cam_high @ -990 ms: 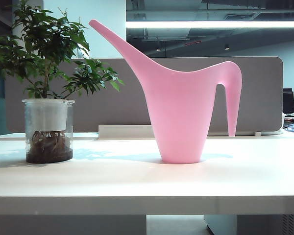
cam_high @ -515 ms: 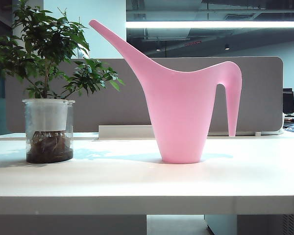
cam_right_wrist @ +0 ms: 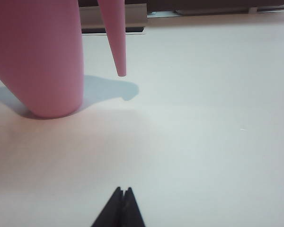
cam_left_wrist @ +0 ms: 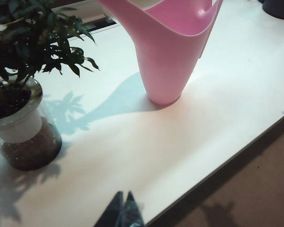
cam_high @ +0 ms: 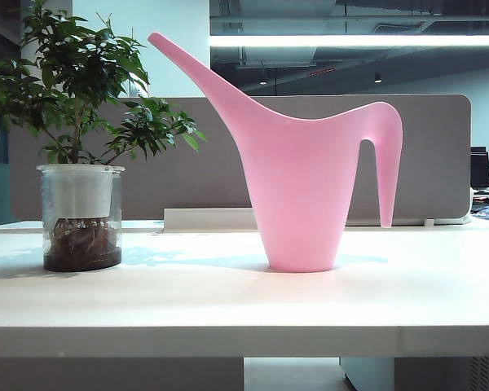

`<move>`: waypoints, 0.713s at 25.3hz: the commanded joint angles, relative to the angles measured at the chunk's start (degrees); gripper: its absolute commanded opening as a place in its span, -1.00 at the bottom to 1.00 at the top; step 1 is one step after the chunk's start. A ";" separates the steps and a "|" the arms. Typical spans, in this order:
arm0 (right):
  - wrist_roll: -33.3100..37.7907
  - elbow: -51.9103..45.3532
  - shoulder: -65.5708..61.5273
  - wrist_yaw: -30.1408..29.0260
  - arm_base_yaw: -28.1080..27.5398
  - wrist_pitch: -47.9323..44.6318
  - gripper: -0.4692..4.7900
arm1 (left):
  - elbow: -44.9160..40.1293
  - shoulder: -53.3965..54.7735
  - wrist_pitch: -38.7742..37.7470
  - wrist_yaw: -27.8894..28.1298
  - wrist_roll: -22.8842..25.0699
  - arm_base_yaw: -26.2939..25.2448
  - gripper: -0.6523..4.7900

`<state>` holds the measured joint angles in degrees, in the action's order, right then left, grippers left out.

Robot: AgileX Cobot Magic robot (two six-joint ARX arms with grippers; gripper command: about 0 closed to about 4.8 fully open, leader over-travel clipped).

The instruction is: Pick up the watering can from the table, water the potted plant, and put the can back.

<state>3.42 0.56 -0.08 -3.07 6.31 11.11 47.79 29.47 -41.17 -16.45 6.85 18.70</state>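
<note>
Pink watering can [cam_high: 300, 191] stands upright near the middle of the white tabletop [cam_high: 228, 301], its long spout slanting up to the left toward the potted plant [cam_high: 80, 147], which sits well apart at the left in its clear glass jar. The handle's pointed end hangs down on the right, clear of the surface. Both claws are at the near edge, away from the can: the left claw [cam_left_wrist: 124, 208] has its fingers pressed together on nothing, and the right claw [cam_right_wrist: 122, 204] is likewise closed and empty.
</note>
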 commanded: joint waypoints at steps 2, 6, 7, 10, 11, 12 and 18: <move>-0.07 0.07 0.07 0.13 0.07 -0.24 -0.82 | -0.02 -0.20 0.48 -0.31 0.20 -0.07 -0.75; -0.07 0.07 0.07 0.13 0.07 -0.24 -0.82 | -2.29 -2.89 2.82 0.04 0.22 -0.20 -0.75; -0.07 0.07 0.07 0.13 0.07 -0.24 -0.82 | -3.34 -3.82 4.22 0.15 0.22 -0.46 -0.75; -0.07 0.07 0.07 0.15 0.07 -0.24 -0.82 | -8.74 -8.83 7.56 0.00 0.13 -1.79 -0.75; -0.07 0.07 0.07 0.13 0.07 -0.24 -0.82 | -10.43 -10.03 8.15 -0.57 0.02 -2.43 -0.75; -0.07 0.07 0.07 0.13 0.07 -0.24 -0.82 | -11.85 -10.67 8.87 -1.22 -0.02 -2.78 -0.75; -0.07 0.07 0.07 0.15 0.07 -0.26 -0.82 | -26.84 -16.65 24.20 -1.16 0.17 -3.21 -0.75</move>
<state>3.42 0.56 -0.08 -3.07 6.31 11.11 24.67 14.44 -24.25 -17.56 6.85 15.79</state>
